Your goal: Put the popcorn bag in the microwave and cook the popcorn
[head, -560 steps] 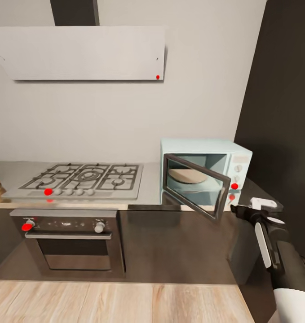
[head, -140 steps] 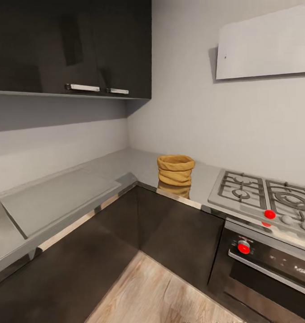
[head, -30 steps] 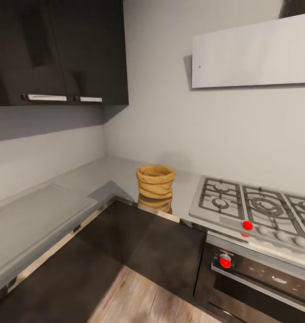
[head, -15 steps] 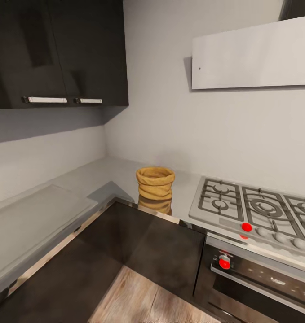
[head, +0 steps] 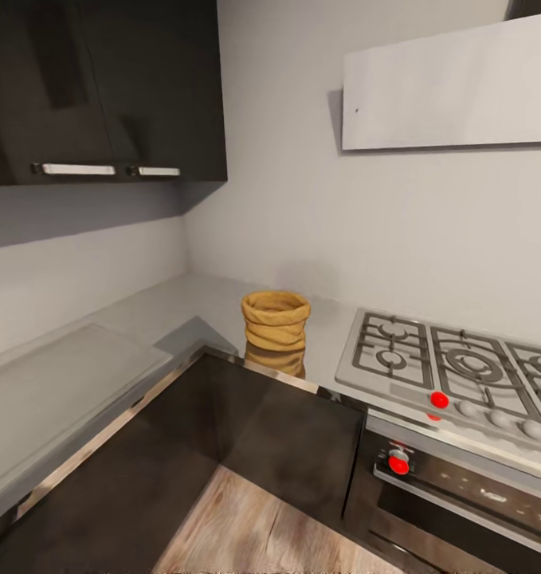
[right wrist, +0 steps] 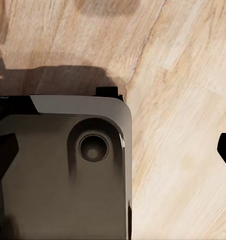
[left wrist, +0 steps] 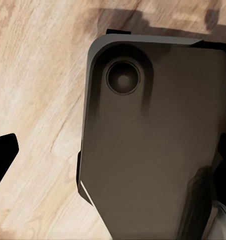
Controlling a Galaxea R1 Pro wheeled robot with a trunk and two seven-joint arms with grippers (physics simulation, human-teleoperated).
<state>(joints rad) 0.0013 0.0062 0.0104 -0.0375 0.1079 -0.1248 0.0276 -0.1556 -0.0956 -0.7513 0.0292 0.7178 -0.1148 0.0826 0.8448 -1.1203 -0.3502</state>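
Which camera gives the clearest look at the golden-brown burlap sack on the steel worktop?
The head view: the golden-brown burlap sack stands upright and unobstructed on the shiny steel countertop, beside the gas hob. Both wrist views look down at pale wood floor and the robot's dark base instead.

The scene is evenly and softly lit, with no glare spot burned out. A mirrored image of the popcorn bag point(head: 276, 319) is carried on the steel countertop point(head: 182, 307) just in front of it. A soft shadow is cast on the wall below the hood point(head: 449, 88). Slight blur is seen throughout. In both wrist views, dark shadows are thrown on the floor point(right wrist: 183, 115) beside the robot base point(left wrist: 153, 150).
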